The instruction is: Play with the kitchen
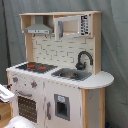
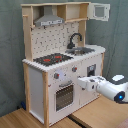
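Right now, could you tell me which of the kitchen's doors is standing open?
The upper cabinet door at the top of the kitchen is swung open, sticking out past the second exterior view's right side. The oven door below the stovetop sits closed.

I see the kitchen (image 1: 60,75) upright, its black faucet (image 1: 82,59) arching over the sink (image 1: 72,74), red-ringed stovetop (image 1: 36,66) to the first exterior view's left, grey hood (image 1: 39,27) above.
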`<state>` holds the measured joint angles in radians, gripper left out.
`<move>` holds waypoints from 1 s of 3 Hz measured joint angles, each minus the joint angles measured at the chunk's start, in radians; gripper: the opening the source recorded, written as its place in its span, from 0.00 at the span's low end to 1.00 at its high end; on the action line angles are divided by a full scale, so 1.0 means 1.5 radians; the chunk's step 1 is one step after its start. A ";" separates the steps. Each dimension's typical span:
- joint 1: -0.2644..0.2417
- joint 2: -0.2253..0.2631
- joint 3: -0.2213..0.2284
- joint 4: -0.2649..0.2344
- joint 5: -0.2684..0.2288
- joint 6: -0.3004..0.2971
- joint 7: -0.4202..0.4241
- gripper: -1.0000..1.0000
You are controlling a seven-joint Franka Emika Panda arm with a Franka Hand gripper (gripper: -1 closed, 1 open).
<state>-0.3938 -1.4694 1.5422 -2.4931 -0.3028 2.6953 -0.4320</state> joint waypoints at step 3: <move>-0.149 -0.001 0.005 0.129 -0.001 0.099 -0.011 1.00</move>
<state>-0.6169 -1.4716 1.5491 -2.2991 -0.3050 2.8431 -0.4487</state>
